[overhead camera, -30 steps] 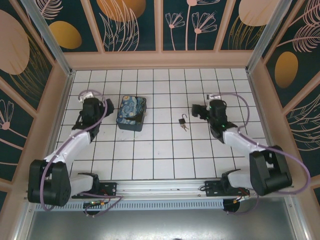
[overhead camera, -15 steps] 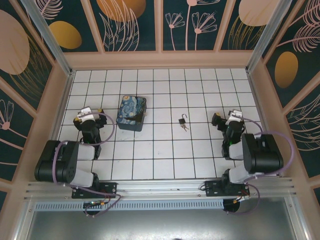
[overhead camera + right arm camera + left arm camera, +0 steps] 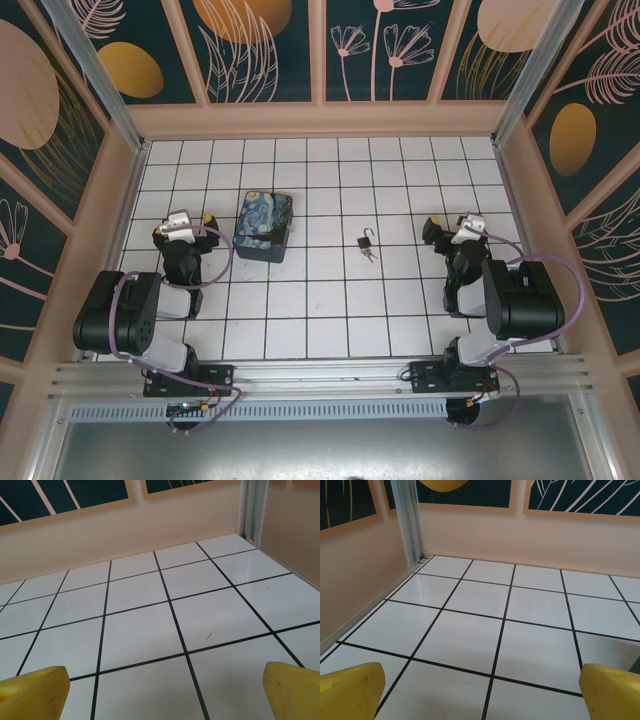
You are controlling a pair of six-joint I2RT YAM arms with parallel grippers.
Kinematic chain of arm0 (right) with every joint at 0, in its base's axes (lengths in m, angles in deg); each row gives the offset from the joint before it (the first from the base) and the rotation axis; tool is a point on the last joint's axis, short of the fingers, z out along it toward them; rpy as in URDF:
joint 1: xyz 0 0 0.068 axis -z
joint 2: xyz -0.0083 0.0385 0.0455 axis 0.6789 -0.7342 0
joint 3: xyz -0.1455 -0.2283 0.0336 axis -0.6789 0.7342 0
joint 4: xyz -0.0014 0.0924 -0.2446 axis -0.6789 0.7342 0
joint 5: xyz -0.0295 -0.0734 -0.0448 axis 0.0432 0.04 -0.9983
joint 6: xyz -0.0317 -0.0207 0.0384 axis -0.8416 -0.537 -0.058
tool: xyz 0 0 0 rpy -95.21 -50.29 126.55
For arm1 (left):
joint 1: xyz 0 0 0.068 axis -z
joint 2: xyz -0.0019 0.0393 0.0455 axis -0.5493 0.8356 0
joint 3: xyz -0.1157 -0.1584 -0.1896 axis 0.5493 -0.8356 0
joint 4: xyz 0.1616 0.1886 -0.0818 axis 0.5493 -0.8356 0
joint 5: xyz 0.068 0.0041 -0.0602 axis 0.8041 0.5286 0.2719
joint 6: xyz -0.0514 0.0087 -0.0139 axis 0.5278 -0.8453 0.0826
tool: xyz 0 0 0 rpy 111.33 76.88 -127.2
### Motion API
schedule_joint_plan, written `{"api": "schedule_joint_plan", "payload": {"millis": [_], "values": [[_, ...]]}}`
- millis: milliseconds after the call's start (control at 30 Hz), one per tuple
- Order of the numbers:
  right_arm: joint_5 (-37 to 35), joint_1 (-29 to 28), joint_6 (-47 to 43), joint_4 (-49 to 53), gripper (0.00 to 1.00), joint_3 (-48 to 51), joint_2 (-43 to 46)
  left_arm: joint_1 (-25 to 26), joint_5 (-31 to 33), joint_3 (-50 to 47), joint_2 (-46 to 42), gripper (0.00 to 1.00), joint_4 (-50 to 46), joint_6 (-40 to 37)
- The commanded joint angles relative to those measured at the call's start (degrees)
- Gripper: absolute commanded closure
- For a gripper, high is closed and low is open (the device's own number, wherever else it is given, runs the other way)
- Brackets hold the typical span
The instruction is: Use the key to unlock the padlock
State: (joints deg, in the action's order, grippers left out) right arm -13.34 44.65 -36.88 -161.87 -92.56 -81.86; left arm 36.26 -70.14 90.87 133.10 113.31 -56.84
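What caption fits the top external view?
Padlock and key lie between open left gripper and open right gripper, near painted box.

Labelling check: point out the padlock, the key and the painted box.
padlock (image 3: 366, 241), top external view, dark body.
key (image 3: 370, 255), top external view, grey blades.
painted box (image 3: 263, 223), top external view, lid centre.

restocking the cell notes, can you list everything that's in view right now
padlock: one, dark body with silvery shackle, on the floor right of centre
key bunch: one, grey, right by the padlock on its near side
box: one, blue with yellow swirls, on the floor left of the padlock
floor: one, white tiles with black lines
walls: peach with dark floral panels, around the floor
left arm: one, black and white, folded back at the left
right arm: one, black and white, folded back at the right
left claw: one, yellow-tipped, open, empty
right claw: one, yellow-tipped, open, empty
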Motion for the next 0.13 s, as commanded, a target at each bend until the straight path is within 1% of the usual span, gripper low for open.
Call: {"api": "schedule_joint_plan", "payload": {"millis": [0,100], "values": [[-0.6,0.1,-0.4,-3.1,0.01,-0.9,-0.1,-0.6,-1.7,1.4,0.3,0.01,1.4,-0.7],[-2.7,-0.5,-0.5,-2.8,0.01,-1.0,-0.1,-0.8,-2.1,0.6,-0.1,0.01,2.5,-0.7]]}}
